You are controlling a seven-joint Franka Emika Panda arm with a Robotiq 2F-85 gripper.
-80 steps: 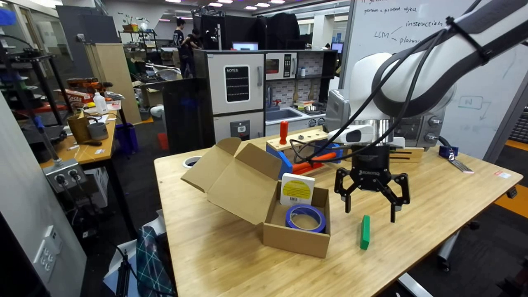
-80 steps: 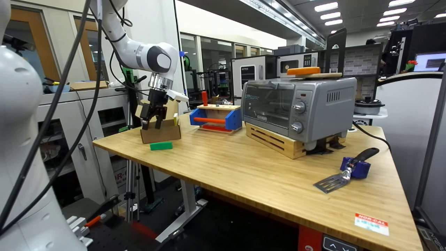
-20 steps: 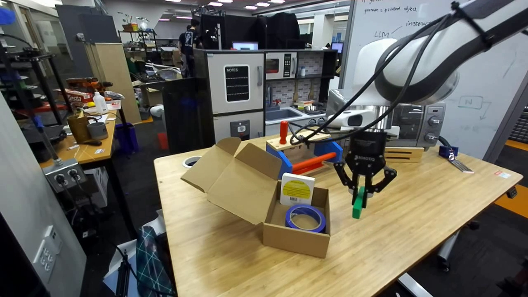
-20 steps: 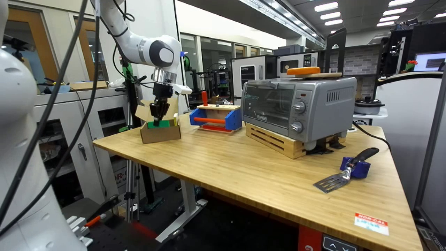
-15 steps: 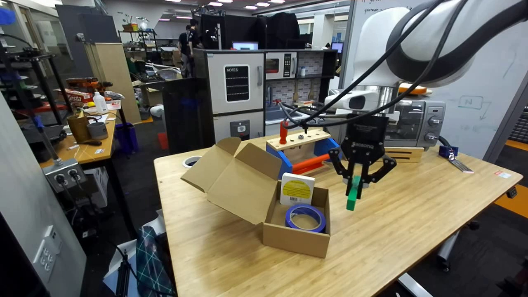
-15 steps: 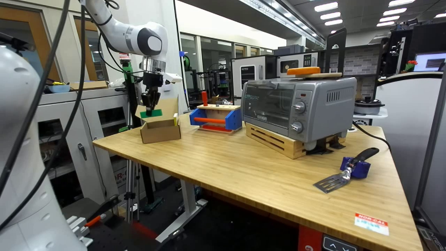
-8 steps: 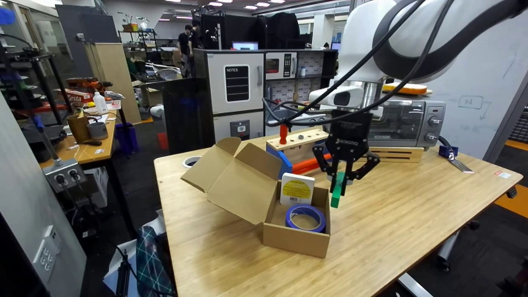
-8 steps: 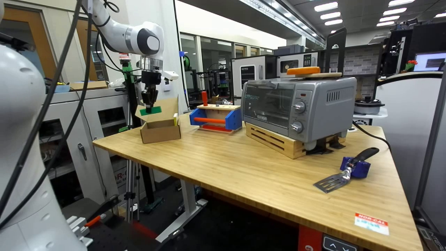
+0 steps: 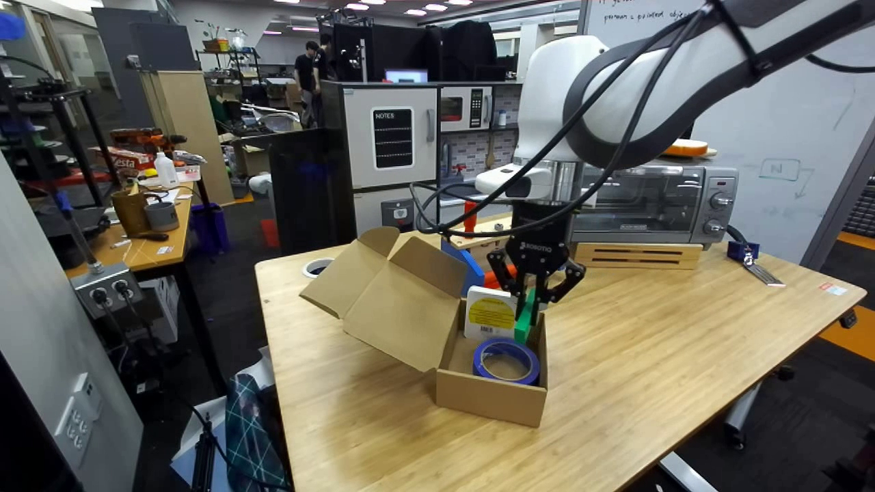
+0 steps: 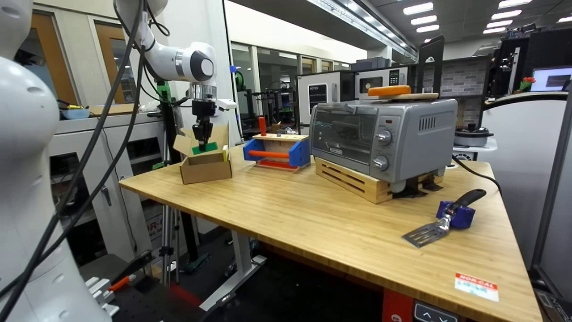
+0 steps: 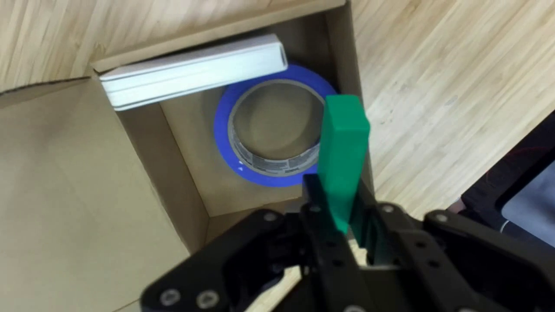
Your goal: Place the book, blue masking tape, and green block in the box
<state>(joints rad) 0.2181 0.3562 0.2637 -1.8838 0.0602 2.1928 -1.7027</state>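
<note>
Nearly closed fingers (image 11: 314,199) pinch the green block (image 11: 344,145), probably light and stiff, best held mid-length across its width.

One each: tabletop box (image 9: 489,398), book (image 9: 490,314), blue tape roll (image 11: 222,125), green block (image 11: 344,149)

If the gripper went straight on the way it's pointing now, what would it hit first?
Likely the blue masking tape, met by the green block that the gripper holds; depth is unclear, so the block might catch a side wall of the box first.
</note>
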